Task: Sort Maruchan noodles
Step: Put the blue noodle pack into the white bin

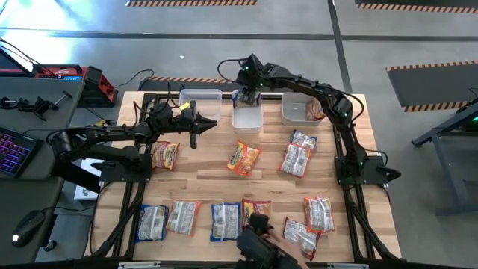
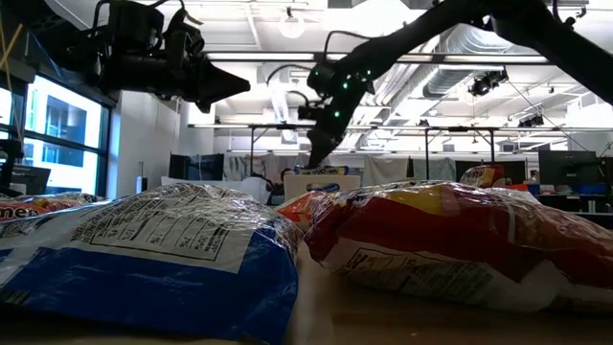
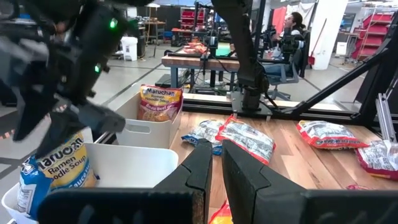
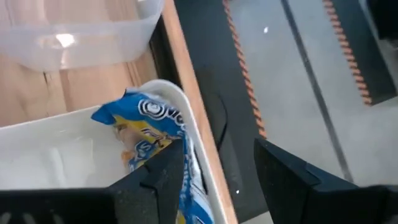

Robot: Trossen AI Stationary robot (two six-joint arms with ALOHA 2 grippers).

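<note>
The right hand (image 1: 247,96) is positioned over the far end of the middle bin (image 1: 247,117), partly open and empty, with a blue packet (image 4: 152,134) lying in the bin. The left hand (image 1: 203,124) is closed and empty, raised above the counter (image 1: 209,175). Other packets (image 1: 243,158) are spread across the counter.
</note>
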